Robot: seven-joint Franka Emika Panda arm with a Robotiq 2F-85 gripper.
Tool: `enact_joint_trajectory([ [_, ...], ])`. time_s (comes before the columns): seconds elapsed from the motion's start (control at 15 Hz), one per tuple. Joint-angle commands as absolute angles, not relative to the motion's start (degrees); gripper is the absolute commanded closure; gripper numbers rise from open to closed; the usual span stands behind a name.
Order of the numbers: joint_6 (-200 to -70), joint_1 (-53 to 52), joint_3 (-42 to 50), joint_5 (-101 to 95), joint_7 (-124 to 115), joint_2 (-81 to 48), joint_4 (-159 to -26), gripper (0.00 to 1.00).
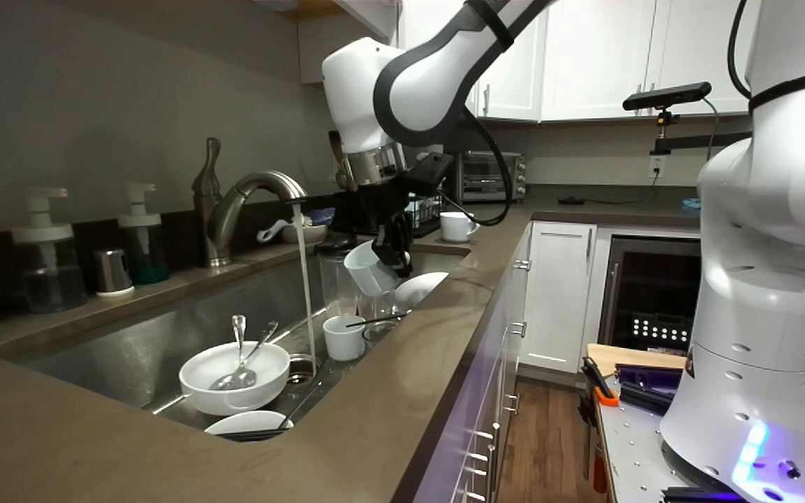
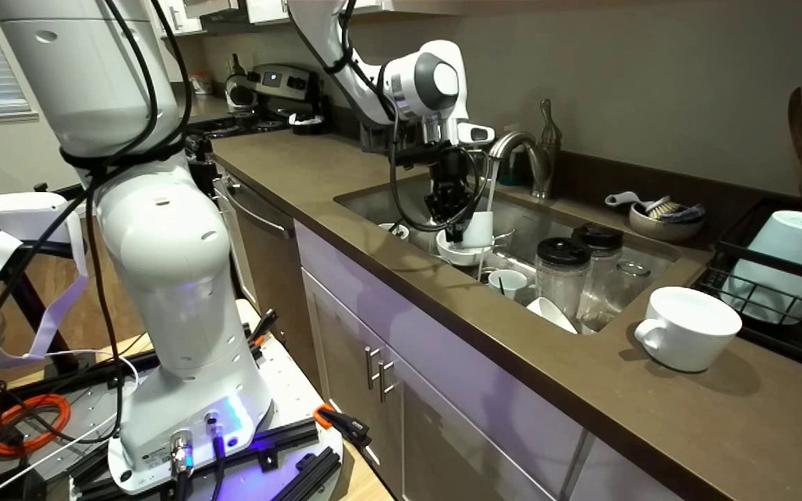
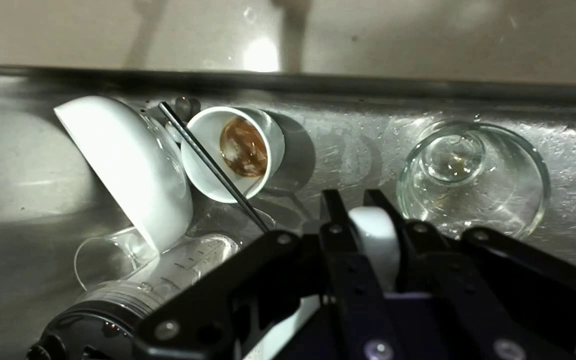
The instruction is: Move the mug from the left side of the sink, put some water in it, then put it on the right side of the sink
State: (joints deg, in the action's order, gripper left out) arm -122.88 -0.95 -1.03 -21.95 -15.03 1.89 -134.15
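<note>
Gripper (image 3: 354, 200) clasps one mug (image 1: 372, 270); one sink (image 1: 130, 356) below holds two black-lidded jars (image 2: 562, 284).

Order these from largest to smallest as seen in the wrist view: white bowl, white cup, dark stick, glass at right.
1. White bowl and glass: unranked; bowl looks longer, glass broader though partly hidden.
2. White cup.
3. Dark stick, long but thin.

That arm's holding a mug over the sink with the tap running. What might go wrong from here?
The mug is tilted in the tool, so it might spill the running water. Filling could make it heavy enough to slip. If dropped, it may hit the white cup or clear glass in the sink.
</note>
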Motion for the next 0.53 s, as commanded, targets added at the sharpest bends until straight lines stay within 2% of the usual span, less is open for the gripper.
enact_joint_trajectory([
  [0.0,-120.7,-1.3,-1.9,-24.6,-18.6,4.2,-134.3,0.95],
  [0.47,-118.7,-1.4,-2.7,-26.3,-21.4,5.0,-135.1,0.95],
])
